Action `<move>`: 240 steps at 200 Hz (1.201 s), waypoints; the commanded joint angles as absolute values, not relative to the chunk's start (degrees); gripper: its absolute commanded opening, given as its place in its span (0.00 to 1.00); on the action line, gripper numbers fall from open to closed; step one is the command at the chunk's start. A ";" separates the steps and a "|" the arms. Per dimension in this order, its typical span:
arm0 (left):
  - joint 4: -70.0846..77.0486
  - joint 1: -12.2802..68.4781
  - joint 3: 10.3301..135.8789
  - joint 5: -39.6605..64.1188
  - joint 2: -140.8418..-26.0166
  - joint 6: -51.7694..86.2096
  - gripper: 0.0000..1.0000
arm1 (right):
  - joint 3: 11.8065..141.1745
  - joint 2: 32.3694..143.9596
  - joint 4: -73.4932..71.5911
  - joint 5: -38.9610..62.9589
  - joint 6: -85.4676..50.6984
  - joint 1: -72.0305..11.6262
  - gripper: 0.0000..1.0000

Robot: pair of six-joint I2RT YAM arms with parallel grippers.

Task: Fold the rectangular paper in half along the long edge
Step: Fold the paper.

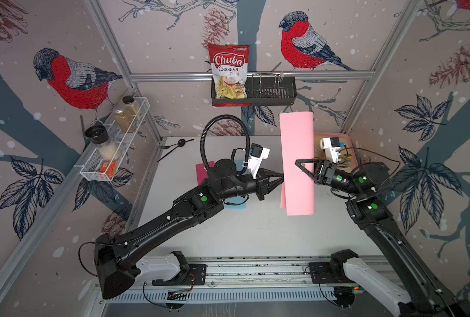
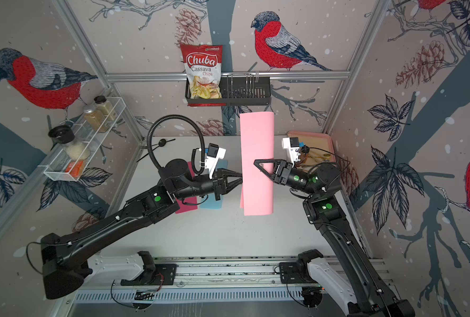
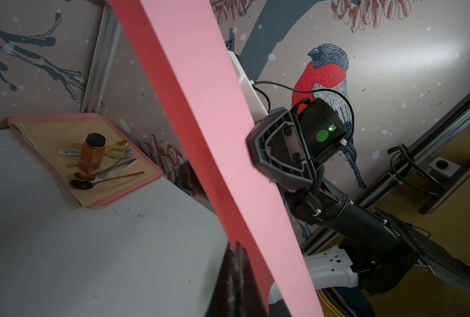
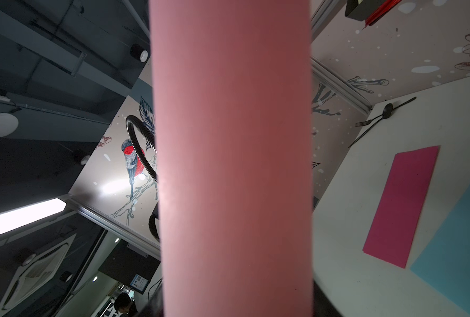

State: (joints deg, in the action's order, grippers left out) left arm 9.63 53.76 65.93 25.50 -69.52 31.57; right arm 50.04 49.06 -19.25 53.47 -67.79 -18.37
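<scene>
The pink rectangular paper hangs in the air above the table, bent over lengthwise into a loose loop with its two long edges together on the left. My left gripper is shut on those edges about midway along. My right gripper comes in from the right and stands open, one finger over the rounded bend and one under it. In the right wrist view the paper fills the space between the jaws. The left wrist view shows the paper as a broad slanting band.
A magenta sheet and a blue sheet lie flat on the table under the left arm. A pink tray with a jar and spoons sits at the back right. Black cutlery lies at the back left. A wire rack and a black basket hang on the walls.
</scene>
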 commanded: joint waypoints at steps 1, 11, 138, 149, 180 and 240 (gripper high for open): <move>10.46 53.94 65.85 25.83 -69.18 31.37 0.00 | 50.33 48.70 -19.15 52.05 -66.23 -18.32 0.49; 10.55 53.89 65.87 25.84 -69.30 31.37 0.00 | 50.11 48.39 -19.26 51.38 -66.32 -18.34 0.47; 10.48 54.07 65.66 26.19 -69.08 31.54 0.00 | 48.45 46.87 -21.79 49.39 -67.15 -17.37 0.39; 10.55 54.06 65.63 26.27 -69.17 31.62 0.00 | 48.42 46.94 -22.05 49.53 -67.30 -17.39 0.37; 10.60 54.06 65.52 26.16 -69.21 31.55 0.00 | 48.32 46.96 -22.34 49.75 -67.50 -17.38 0.34; 10.71 54.06 65.48 26.31 -69.29 31.63 0.00 | 48.17 46.72 -23.82 49.39 -68.52 -17.31 0.32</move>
